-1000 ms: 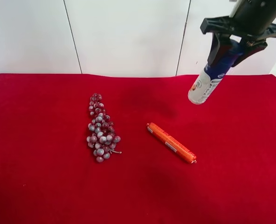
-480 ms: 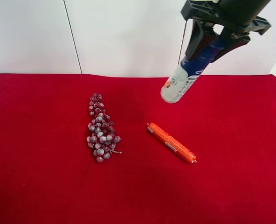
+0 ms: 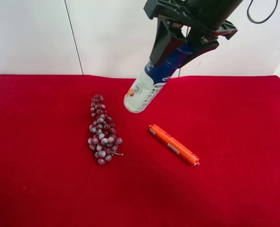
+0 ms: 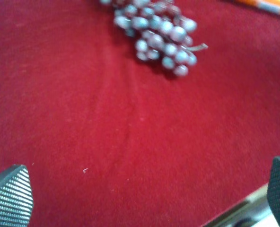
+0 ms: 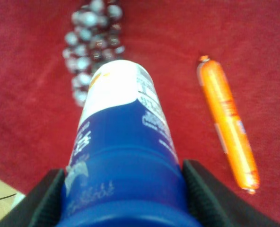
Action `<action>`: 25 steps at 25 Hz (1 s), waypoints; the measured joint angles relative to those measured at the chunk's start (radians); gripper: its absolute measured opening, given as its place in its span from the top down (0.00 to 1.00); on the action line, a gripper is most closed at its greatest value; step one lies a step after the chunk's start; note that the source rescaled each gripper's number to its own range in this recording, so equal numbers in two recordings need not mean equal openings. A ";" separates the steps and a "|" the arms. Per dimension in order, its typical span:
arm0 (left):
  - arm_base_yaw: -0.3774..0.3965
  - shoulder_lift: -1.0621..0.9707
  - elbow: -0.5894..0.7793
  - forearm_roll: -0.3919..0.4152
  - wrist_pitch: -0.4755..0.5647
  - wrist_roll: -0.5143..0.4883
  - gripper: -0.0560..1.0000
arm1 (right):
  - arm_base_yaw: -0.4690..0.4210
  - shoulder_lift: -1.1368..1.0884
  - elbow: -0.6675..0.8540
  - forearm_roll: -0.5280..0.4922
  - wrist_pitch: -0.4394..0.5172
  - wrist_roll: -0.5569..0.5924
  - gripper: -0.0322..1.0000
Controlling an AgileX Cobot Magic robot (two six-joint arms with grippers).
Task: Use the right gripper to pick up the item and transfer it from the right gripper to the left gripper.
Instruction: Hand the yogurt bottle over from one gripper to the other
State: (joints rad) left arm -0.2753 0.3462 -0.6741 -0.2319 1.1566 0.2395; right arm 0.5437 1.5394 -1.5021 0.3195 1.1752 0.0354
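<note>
The item, a white bottle (image 3: 146, 88) with a blue upper label and dark blue cap, hangs tilted in the air above the red cloth, base pointing down toward the grapes. My right gripper (image 3: 179, 49) is shut on its capped end at the top of the exterior high view. The right wrist view shows the bottle (image 5: 121, 137) between the two black fingers (image 5: 41, 203). My left gripper (image 4: 144, 194) is open and empty high over the cloth; only its two ribbed fingertips (image 4: 10, 193) show. The left arm is out of the exterior high view.
A purple grape bunch (image 3: 102, 130) lies left of centre on the red cloth (image 3: 45, 179); it also shows in the left wrist view (image 4: 156, 33). An orange sausage-shaped tube (image 3: 174, 144) lies at centre right. A white wall stands behind.
My right gripper has carried the bottle leftward in the exterior high view, from the far right to above the middle, near the grapes. The grapes and tube have not moved.
</note>
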 joint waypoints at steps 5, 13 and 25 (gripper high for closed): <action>-0.158 0.122 -0.046 0.017 0.000 0.002 0.00 | 0.012 0.000 0.000 0.067 -0.003 -0.016 0.97; -0.403 0.349 -0.106 0.132 -0.076 0.013 0.00 | 0.012 0.000 0.000 0.179 -0.002 -0.043 0.97; -0.551 0.672 -0.276 0.220 -0.295 0.043 0.00 | 0.012 0.000 0.000 0.286 0.027 -0.086 0.97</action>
State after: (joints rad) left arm -0.8260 1.0178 -0.9505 -0.0115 0.8615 0.2829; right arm 0.5561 1.5394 -1.5021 0.6057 1.2023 -0.0509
